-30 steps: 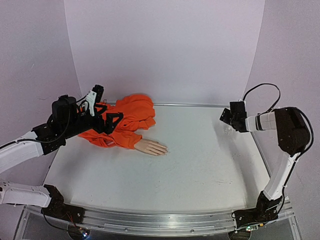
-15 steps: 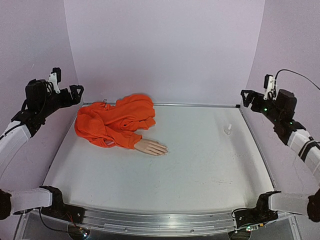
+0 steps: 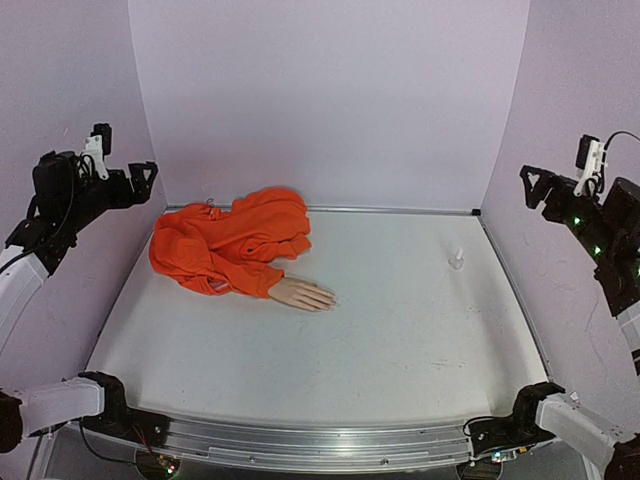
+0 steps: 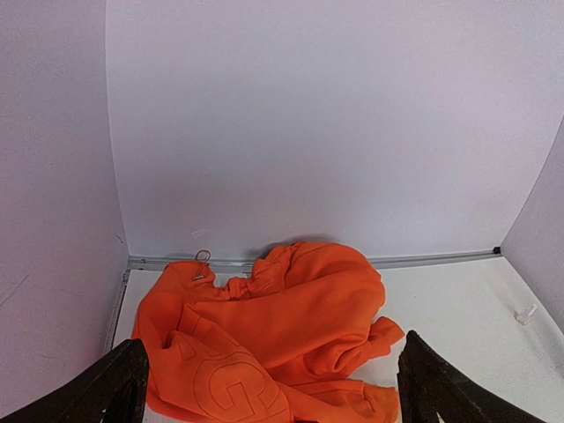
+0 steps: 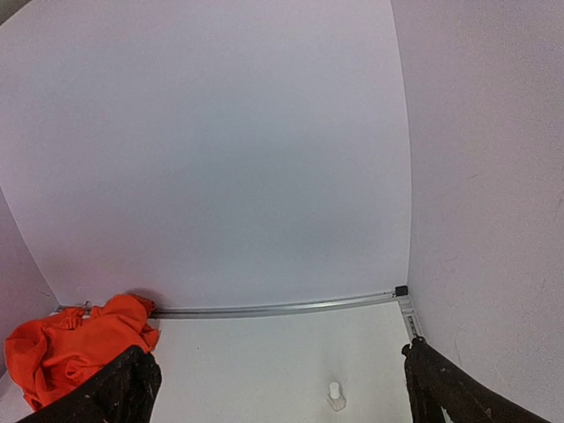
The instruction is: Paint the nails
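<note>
Top external view: left gripper and right gripper gape wide, empty; mannequin hand lies near the table's middle.

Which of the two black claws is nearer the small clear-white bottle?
The right gripper, up by the right wall: the small clear-white bottle stands on the white table below it. The left gripper hangs opposite, near the crumpled orange garment.

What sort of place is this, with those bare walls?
Likely a robot test booth: a white table boxed in by plain walls, a left arm and right arm flanking it, with a dummy hand and small bottle as props.
</note>
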Controlling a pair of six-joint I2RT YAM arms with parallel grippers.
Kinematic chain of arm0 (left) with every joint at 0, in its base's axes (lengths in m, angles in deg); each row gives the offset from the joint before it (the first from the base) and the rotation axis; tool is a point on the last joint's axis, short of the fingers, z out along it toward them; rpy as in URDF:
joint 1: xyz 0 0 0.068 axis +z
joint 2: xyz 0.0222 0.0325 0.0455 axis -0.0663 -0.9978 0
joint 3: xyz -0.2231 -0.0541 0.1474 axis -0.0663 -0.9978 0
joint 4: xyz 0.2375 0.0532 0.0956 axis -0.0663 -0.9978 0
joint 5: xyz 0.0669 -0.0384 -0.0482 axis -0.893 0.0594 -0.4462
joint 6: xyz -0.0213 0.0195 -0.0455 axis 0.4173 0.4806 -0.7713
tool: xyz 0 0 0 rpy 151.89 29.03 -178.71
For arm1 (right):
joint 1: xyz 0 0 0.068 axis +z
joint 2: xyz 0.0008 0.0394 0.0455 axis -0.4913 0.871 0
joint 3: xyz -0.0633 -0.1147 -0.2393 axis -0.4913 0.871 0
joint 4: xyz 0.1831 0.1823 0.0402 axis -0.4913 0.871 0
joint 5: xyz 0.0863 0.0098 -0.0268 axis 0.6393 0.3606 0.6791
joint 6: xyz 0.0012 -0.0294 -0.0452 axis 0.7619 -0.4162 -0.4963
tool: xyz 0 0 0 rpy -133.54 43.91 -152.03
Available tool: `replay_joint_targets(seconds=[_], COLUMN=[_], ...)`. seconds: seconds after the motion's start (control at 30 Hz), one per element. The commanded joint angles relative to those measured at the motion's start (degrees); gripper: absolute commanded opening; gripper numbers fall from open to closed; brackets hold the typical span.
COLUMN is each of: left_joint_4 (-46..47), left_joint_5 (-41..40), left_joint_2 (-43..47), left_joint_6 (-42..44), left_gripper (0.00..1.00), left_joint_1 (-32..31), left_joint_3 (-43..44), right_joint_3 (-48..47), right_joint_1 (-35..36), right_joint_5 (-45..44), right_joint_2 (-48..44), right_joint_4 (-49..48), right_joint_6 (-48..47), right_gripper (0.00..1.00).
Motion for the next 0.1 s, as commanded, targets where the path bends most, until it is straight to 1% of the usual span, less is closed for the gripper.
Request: replay_joint_targets(seconds=[0.0,0.07], left_joint_4=[0.3,0.2], left_joint_5=[0.9,1.0], left_joint_2=[1.2,1.3], left_joint_6=[0.9,0.9], left_gripper=[0.99,0.99], left_joint_1=[0.0,0.0], left_joint_3=[2.8,2.8], right_joint_3=[-1.2,-0.5], right_joint_1=[0.0,0.1], right_joint_5=[-1.5,-2.2], right_joint_2=[-0.7,-1.8], right_joint_4=[-0.2,-0.9], right_joint_6=[-0.5,-0.1], right_gripper=[0.98,0.98])
